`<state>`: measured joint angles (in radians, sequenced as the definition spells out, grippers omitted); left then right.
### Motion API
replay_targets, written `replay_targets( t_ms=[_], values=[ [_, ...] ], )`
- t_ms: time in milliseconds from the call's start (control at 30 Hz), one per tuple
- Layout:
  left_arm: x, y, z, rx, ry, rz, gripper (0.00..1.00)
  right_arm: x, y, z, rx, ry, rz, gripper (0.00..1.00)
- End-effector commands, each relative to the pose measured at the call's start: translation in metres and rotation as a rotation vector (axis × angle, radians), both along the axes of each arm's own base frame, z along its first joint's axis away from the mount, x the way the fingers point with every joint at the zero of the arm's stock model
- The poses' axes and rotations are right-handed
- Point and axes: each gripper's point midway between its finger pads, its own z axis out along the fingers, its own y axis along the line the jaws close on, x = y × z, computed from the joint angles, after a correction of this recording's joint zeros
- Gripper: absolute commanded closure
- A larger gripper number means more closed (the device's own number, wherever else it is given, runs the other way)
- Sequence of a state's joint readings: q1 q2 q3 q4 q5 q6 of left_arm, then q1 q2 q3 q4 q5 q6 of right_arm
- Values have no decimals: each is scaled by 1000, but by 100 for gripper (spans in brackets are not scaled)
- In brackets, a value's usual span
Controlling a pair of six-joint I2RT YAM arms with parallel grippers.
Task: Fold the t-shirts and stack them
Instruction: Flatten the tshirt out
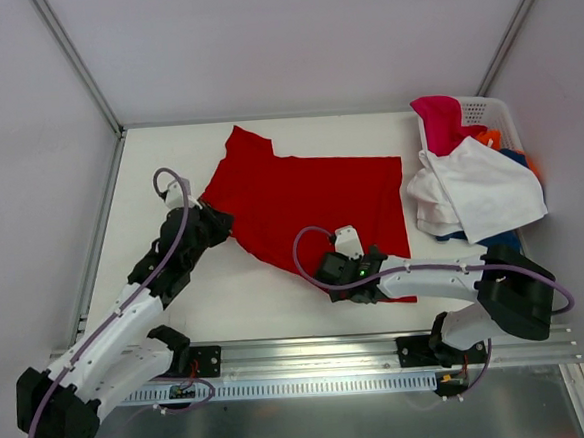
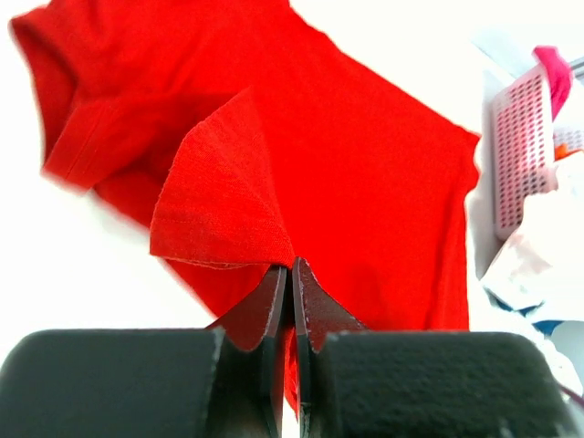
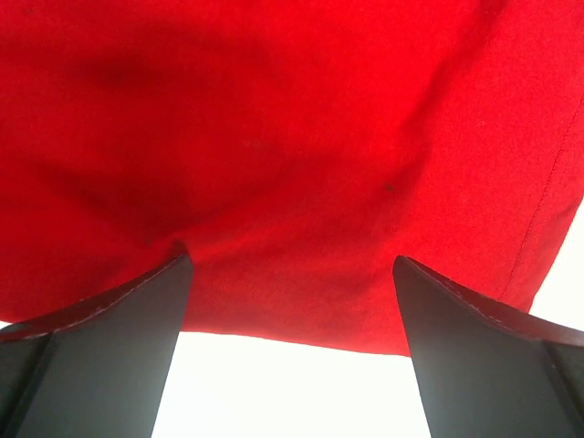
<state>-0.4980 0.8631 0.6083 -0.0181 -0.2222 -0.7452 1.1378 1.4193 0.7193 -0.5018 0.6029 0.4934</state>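
Left of the basket [image 1: 492,111], the red t-shirt [image 1: 311,203] lies flat, its edge pinched in the closed left gripper [image 2: 290,276]; the right gripper [image 3: 292,265], jaws spread wide at the hem, stays low and open while the left one pulls the cloth.

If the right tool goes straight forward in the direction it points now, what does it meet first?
The red t-shirt. Its edge lies just ahead of the open right tool, so the cloth comes first, probably almost at once, though depth is hard to judge.
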Motion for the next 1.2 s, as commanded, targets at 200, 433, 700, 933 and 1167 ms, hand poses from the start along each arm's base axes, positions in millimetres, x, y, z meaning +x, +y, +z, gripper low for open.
replay_targets(
  t_ms=[200,433,700,933,1167],
  values=[
    [-70,30,-51,-20,223,95,100,-2,5,15,27,-45,8,3],
    [-108,54,-85,-26,409,240,100,-8,-3,15,26,-48,9,3],
    [-153,100,-105,-37,530,478,100,-11,-8,16,54,-62,10,3],
    [-173,123,-107,-98,563,643,100,-13,0,15,84,-46,55,3],
    [-192,144,-112,-118,593,787,100,-13,14,12,80,-20,127,3]
  ],
)
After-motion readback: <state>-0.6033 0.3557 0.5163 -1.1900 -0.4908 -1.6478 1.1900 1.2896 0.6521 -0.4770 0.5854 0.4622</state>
